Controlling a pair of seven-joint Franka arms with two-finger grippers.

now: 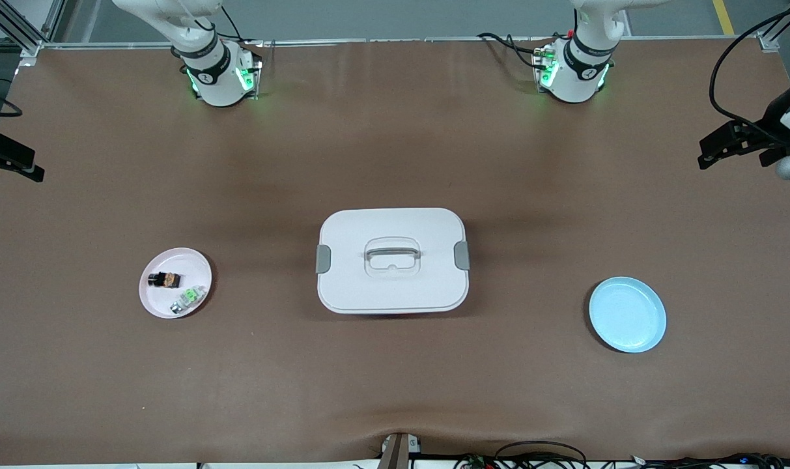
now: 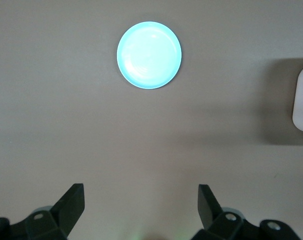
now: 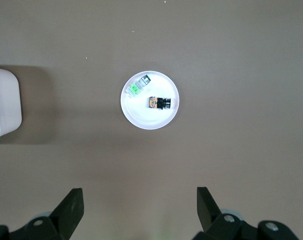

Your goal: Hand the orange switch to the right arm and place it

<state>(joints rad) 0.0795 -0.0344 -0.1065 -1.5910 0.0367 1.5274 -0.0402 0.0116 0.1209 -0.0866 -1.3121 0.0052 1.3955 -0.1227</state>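
Observation:
The orange switch (image 1: 165, 280), a tiny black stub with an orange middle, lies on the pink plate (image 1: 173, 260) toward the right arm's end of the table. It also shows in the right wrist view (image 3: 159, 103), on the same plate (image 3: 146, 117). My right gripper (image 3: 140, 195) is open and empty, high above the table, apart from the plate. My left gripper (image 2: 140, 192) is open and empty, high above the table, with the empty blue plate (image 2: 149, 55) below it. Both grippers show in the front view.
A green-and-clear part (image 1: 189, 298) lies beside the switch on the pink plate. A white lidded box (image 1: 349, 273) with a handle sits mid-table. The blue plate (image 1: 627, 314) lies toward the left arm's end. My black grippers hang above the table's ends.

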